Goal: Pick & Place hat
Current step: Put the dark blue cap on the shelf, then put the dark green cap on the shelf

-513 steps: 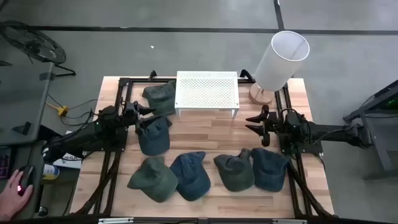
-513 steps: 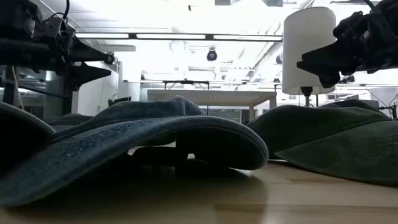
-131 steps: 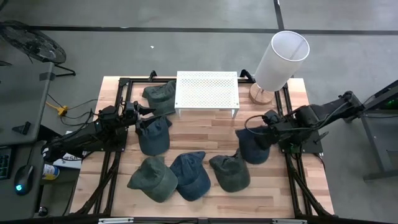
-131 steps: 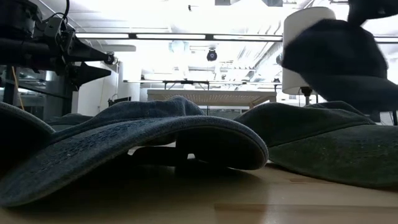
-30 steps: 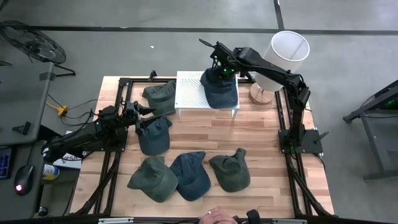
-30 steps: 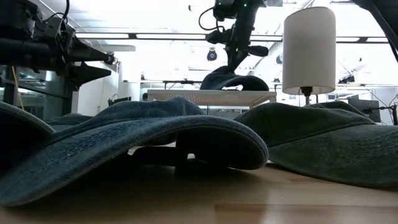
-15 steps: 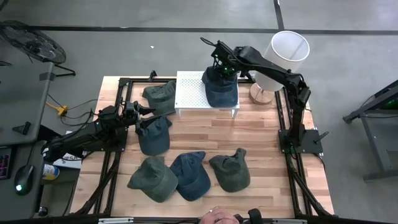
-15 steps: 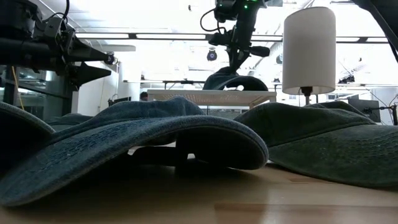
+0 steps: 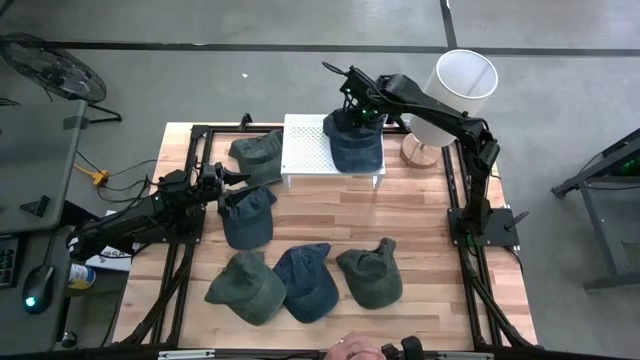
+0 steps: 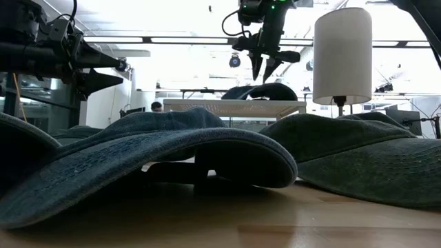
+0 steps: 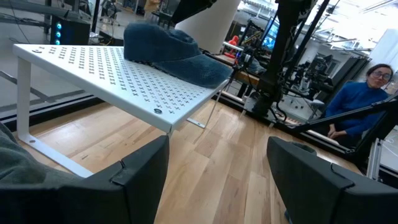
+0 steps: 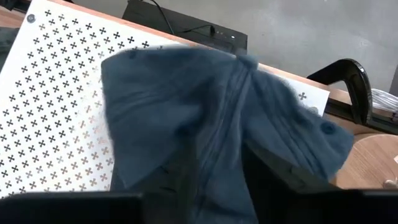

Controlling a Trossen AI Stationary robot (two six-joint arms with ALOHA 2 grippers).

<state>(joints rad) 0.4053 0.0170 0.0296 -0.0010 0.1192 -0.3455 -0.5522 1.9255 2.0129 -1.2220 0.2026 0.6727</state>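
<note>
**Blue hat on the white rack, right hand open above it**

The right hand (image 9: pixel 352 103) hangs over the far right part of the white perforated rack (image 9: pixel 310 148), its arm stretched in from the desk's right edge. From the low view its two fingers point down, spread apart, with nothing between them – their tips sit just above the crown of the blue hat (image 10: pixel 260 91) and do not touch it. That hat (image 9: pixel 355 143) lies directly beneath the hand on the rack's top, covering its right portion. The right wrist view looks down on the same hat (image 12: pixel 211 124), rumpled cloth spread over the cross-patterned plate (image 12: pixel 50 93).

Just to the right of the hand stands a white cylindrical lamp (image 9: pixel 452 93) on a wooden base at the desk's (image 9: pixel 330 210) far right corner.

The left hand (image 9: pixel 230 178) waits well to the left of the right one, at the desk's left side, its fingers spread and holding nothing; a dark blue cap (image 9: pixel 247 216) lies just below it, and an olive cap (image 9: pixel 258 153) lies just beyond it, beside the rack's left edge. In the left wrist view the rack (image 11: pixel 118 74) and the hat on it (image 11: pixel 171 53) lie ahead of that hand.

Nearer the desk's front edge, well away from both hands, three more caps sit in a row – an olive one (image 9: pixel 245 288), a blue one (image 9: pixel 306 282) and a grey-green one (image 9: pixel 370 272). A person in blue (image 11: pixel 364 102) sits in the room behind.
</note>
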